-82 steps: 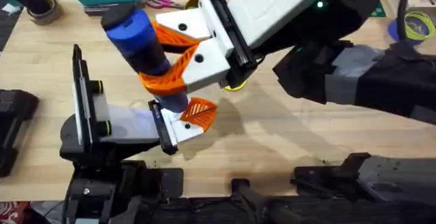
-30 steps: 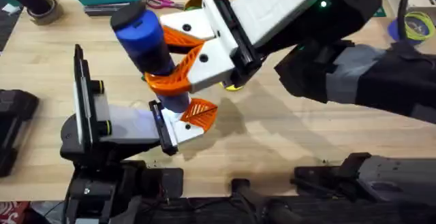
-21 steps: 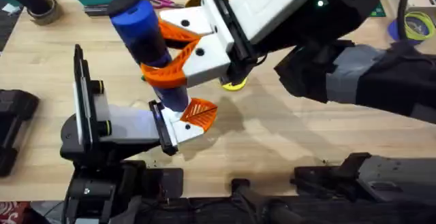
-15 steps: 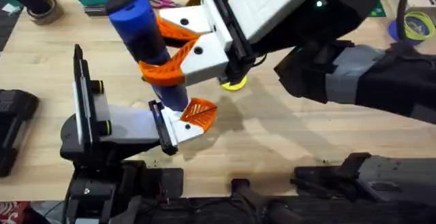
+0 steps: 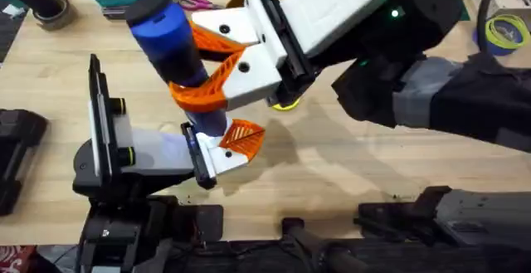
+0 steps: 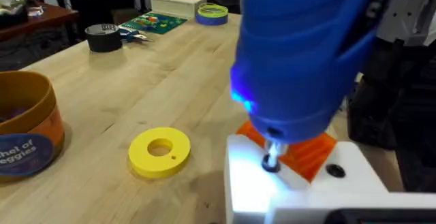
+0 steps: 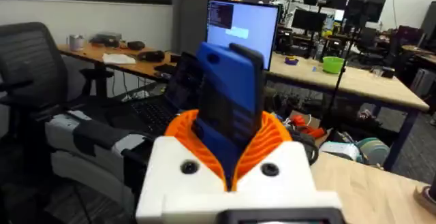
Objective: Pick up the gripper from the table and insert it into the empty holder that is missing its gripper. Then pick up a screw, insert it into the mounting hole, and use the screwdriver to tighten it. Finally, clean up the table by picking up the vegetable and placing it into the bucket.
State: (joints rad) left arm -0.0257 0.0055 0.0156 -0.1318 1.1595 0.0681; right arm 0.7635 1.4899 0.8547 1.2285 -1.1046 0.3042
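- Two claws: my right claw (image 5: 203,70) clenches the screwdriver (image 5: 170,45) upright, its tip seated on the holder (image 6: 300,183) to drive the screw.
- Left claw: holding nothing.

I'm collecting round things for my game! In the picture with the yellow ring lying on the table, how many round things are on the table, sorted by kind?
Tape rolls: 2 (black tape roll, blue tape roll)
Yellow ring: 1
Bucket: 1
Total: 4
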